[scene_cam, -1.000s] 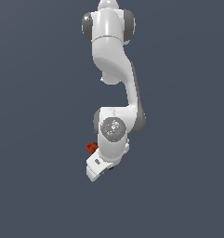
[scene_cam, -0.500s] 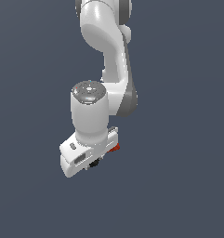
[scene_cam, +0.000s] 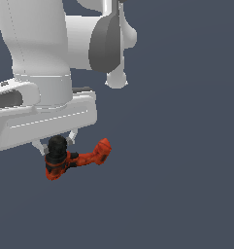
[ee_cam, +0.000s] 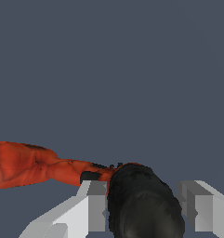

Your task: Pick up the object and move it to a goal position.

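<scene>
Plain slate-grey backdrop fills both views, uniform and unmarked, with no edge or horizon to separate floor from wall. Item one: white Panda arm point(scene_cam: 45, 44), entering from the top of the exterior view, with a dark grey joint cap point(scene_cam: 105, 41) facing the exterior view's right and a broad white hand housing point(scene_cam: 41, 119) across the lower part of the arm. Item two: pincer point(scene_cam: 55, 144), projecting below the housing; its two short pale fingers point(scene_cam: 40, 146) show on either side of the drill's black nose. In the wrist view the pincer point(ee_cam: 143, 209) appears as two grey-white blocky fingers point(ee_cam: 92, 207), one on each side of the black nose, the nearer one pressed against it and the other just beside it with only a thin sliver of background between; the jaws stand narrowly apart, closed about the nose as far as its width allows. Item three: toy power drill point(scene_cam: 82, 158), orange-red with black patches, L-shaped, smaller than the hand housing. Its rounded black nose point(scene_cam: 57, 146) sits up between the fingers directly under the housing, the orange-red body hangs just below it, and the handle reaches out toward the exterior view's right, tilted slightly upward at its end. In the wrist view the drill point(ee_cam: 34, 165) extends sideways away from the fingers, its black nose point(ee_cam: 143, 202) large in the foreground. Whether the drill touches any surface beneath it cannot be told.
</scene>
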`<state>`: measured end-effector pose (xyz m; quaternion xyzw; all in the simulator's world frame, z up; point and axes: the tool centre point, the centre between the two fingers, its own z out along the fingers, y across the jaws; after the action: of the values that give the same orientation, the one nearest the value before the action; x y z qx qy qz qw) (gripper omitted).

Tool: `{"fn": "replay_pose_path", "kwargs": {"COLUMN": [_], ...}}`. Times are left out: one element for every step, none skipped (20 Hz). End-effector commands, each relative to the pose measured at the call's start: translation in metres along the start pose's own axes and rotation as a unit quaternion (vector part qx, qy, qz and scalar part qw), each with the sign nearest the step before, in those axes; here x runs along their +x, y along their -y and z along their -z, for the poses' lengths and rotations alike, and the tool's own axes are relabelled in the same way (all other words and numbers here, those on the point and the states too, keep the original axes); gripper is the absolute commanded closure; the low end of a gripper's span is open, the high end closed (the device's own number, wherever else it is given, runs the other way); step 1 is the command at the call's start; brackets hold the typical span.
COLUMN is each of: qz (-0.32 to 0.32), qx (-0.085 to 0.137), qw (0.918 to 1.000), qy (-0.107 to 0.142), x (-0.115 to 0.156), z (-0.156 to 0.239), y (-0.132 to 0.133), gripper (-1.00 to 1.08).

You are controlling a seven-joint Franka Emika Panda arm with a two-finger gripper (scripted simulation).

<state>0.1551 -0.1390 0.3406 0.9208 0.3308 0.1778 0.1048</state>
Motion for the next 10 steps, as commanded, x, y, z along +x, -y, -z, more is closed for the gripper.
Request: {"fn": "replay_pose_path", "kwargs": {"qz": [-0.002, -0.003, -0.004, -0.005, -0.006, -0.007, -0.007, -0.008, -0.009, -0.009], "qx": [-0.02, -0.026, -0.031, -0.036, -0.04, -0.044, -0.048, -0.051, -0.053, -0.056], "qw": [0.9996, 0.9993, 0.999, 0.9986, 0.9982, 0.9978, 0.9974, 0.997, 0.9967, 0.9964], "qy": [-0.021, -0.027, -0.033, -0.039, -0.044, -0.049, -0.053, -0.057, -0.06, -0.063], "x": [-0.002, -0.004, -0.006, -0.008, -0.009, -0.011, -0.013, -0.014, -0.016, -0.017], "z": [0.04, 0.052, 0.064, 0.075, 0.084, 0.093, 0.102, 0.109, 0.115, 0.12], "y": [-0.023, -0.03, -0.036, -0.042, -0.048, -0.052, -0.057, -0.06, -0.064, -0.066], "gripper": [1.08, 1.08, 1.08, 1.08, 1.08, 1.08, 1.08, 1.08, 1.08, 1.08]}}
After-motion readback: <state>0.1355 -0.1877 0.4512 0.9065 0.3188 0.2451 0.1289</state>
